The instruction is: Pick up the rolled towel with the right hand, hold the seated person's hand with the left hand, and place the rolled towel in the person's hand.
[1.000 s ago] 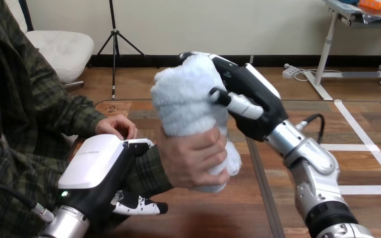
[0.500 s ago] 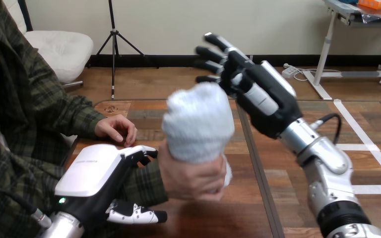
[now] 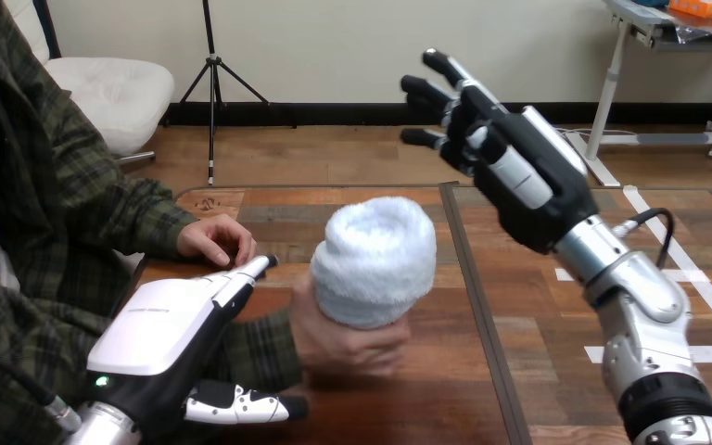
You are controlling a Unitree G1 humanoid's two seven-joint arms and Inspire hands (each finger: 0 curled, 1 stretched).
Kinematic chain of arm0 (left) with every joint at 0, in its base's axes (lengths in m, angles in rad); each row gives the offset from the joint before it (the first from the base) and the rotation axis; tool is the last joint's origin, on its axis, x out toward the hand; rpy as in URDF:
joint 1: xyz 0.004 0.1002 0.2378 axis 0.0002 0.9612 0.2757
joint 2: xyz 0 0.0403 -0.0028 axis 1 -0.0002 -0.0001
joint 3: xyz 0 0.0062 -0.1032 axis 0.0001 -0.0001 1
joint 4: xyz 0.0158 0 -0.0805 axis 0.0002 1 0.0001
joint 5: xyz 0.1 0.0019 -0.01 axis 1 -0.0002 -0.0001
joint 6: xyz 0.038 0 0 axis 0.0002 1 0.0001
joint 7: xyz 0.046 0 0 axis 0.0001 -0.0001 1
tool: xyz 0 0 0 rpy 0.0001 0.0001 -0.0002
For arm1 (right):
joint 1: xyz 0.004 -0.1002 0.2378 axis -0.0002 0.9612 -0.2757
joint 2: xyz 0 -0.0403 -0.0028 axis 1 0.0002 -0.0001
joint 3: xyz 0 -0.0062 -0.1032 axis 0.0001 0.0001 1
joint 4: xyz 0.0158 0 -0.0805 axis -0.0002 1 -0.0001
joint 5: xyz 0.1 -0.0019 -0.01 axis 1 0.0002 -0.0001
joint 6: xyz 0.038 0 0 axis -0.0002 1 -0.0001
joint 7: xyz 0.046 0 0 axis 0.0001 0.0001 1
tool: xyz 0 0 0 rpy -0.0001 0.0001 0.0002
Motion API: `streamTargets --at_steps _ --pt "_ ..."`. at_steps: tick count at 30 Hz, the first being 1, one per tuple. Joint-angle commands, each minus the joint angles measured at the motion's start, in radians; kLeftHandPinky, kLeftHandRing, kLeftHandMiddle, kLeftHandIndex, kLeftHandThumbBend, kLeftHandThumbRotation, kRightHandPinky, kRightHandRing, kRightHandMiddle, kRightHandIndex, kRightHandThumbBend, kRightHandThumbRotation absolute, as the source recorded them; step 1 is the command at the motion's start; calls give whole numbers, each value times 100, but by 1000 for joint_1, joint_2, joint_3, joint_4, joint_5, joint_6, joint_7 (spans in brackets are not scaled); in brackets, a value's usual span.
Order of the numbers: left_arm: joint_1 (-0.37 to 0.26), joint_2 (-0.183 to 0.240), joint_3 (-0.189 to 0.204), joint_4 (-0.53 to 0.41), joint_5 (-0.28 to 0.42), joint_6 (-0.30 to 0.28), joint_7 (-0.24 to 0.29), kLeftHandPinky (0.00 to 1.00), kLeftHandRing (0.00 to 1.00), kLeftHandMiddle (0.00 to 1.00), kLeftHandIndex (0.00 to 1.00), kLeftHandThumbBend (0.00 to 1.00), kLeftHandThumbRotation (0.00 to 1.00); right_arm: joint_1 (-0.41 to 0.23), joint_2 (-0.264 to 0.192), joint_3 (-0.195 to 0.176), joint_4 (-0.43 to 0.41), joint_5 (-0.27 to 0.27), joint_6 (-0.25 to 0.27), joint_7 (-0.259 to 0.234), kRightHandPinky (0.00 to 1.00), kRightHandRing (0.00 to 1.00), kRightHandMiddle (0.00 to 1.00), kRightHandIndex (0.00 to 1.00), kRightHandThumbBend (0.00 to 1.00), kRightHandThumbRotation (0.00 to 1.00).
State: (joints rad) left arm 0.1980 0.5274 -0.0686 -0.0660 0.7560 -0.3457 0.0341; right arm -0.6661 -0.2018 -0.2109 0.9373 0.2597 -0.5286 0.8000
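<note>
Wooden worktop [image 3: 408, 417] across the lower field. Right hand [image 3: 519, 176] raised at 1 o'clock from the rolled towel [image 3: 375, 260], well clear of it; fingers [image 3: 431, 88] straight and spread, holding nothing. Left hand [image 3: 162, 324] at 8 o'clock from the towel, against the person's sleeved forearm; fingers straight along the sleeve, thumb straight beneath it. Towel stands upright, lower end wrapped by the person's hand [image 3: 352, 338]. Person's other hand [image 3: 218, 239] rests on the worktop at 9 o'clock.
</note>
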Motion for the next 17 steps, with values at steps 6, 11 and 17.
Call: streamTargets --at_steps 6,11,17 --pt "-18 48 38 21 -24 -33 47 100 100 100 100 100 65 -10 -17 -19 -60 49 -22 23 88 98 93 99 100 69" --pt "-11 60 50 26 -33 -39 47 100 100 100 100 100 69 -1 -19 -19 -71 55 -23 24 88 98 93 98 100 69" --pt "-1 77 62 32 -30 -50 60 100 100 100 100 100 75 12 -22 -18 -83 60 -26 27 88 97 92 97 100 68"
